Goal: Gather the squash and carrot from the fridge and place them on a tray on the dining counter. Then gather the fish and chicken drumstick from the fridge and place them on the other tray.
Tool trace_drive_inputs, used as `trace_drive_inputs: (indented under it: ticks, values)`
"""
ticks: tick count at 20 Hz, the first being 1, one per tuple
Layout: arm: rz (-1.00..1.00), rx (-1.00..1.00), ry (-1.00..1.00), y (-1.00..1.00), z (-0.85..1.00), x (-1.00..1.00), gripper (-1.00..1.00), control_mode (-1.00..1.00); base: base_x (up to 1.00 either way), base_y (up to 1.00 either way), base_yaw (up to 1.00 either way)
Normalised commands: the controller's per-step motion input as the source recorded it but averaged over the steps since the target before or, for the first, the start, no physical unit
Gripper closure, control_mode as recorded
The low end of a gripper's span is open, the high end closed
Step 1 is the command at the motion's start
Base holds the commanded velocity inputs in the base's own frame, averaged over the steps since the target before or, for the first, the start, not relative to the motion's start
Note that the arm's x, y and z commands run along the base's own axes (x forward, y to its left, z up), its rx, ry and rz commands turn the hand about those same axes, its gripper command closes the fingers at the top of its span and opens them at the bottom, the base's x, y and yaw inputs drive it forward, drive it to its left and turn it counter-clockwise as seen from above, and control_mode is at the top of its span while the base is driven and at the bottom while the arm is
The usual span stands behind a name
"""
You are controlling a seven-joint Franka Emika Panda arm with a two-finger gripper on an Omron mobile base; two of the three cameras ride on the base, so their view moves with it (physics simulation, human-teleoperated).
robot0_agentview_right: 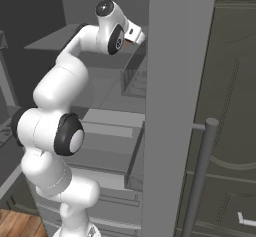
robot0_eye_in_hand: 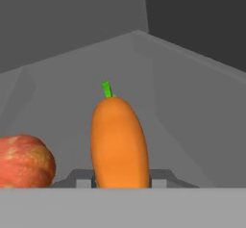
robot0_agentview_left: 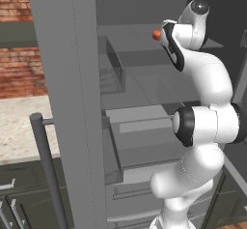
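While the hand [robot0_eye_in_hand: 120, 183] closes against its sides, the carrot [robot0_eye_in_hand: 119, 144] stands plump and orange (green stub on top); a red apple [robot0_eye_in_hand: 24, 161] sits beside it.
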Motion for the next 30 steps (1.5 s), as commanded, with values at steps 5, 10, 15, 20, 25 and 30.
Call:
trace_drive_inputs:
  ticks: [5, 10, 15, 20, 25, 30]
  values:
    - [-0.02, 0.00, 0.00, 0.09, 0.27, -0.49, 1.00, -1.00, 0.00, 0.00, 0.00]
    - [-0.05, -0.09, -0.06, 0.36, 0.01, -0.84, 1.00, -1.00, 0.00, 0.00, 0.00]
    - [-0.03, -0.03, -0.02, 0.43, -0.01, -0.88, 1.00, -1.00, 0.00, 0.00, 0.00]
    - [0.00, 0.01, 0.00, 0.45, -0.07, -0.93, 1.00, -1.00, 0.00, 0.00, 0.00]
    - [0.00, 0.04, 0.00, 0.38, 0.00, -0.91, 1.00, -1.00, 0.00, 0.00, 0.00]
    - [0.00, 0.05, 0.01, 0.29, 0.00, -0.83, 1.00, -1.00, 0.00, 0.00, 0.00]
